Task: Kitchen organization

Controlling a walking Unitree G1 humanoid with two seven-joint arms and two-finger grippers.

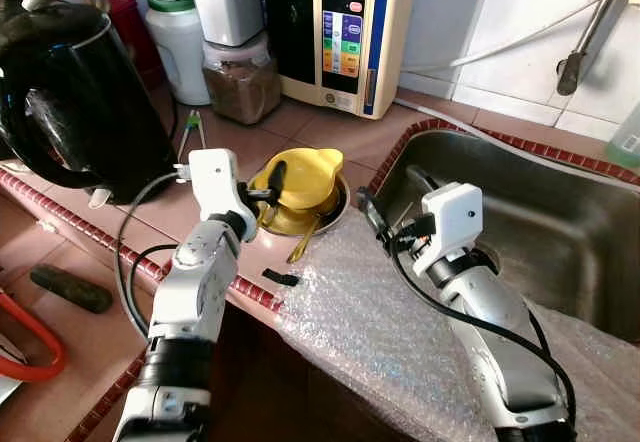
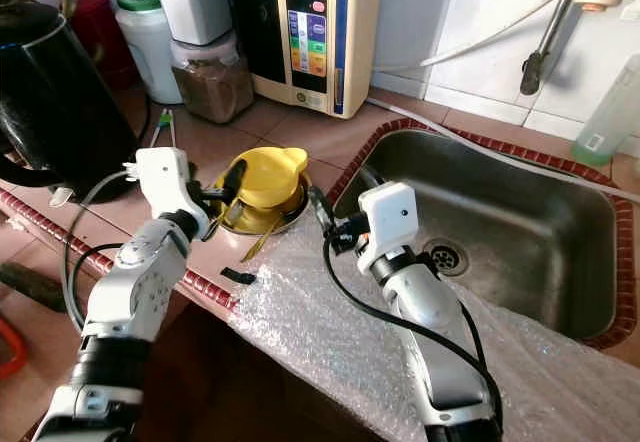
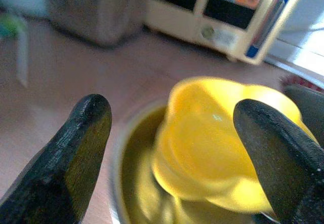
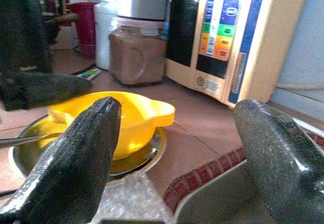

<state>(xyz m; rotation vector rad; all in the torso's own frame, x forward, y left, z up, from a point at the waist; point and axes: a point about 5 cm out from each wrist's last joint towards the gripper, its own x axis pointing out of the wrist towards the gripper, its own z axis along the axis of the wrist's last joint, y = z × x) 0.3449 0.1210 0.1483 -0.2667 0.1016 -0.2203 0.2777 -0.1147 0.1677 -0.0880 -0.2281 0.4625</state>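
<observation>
both grippers hang open; left gripper point(image 1: 268, 194) brackets the yellow plastic bowl point(image 1: 300, 179) in a steel dish point(image 1: 335, 207); right gripper point(image 2: 322, 214) idles; close squarely on the rim, lift slowly.

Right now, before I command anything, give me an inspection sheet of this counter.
Surface: tiled counter, bubble wrap over its front edge.
Job's things: yellow bowl in a metal dish.
Clutter: black kettle, brown jar, water purifier.
Hands: left hand open at the bowl; right hand open over the sink edge.
Cables: black cable beside the left arm.
Surroundings: steel sink, white tiled wall.
</observation>
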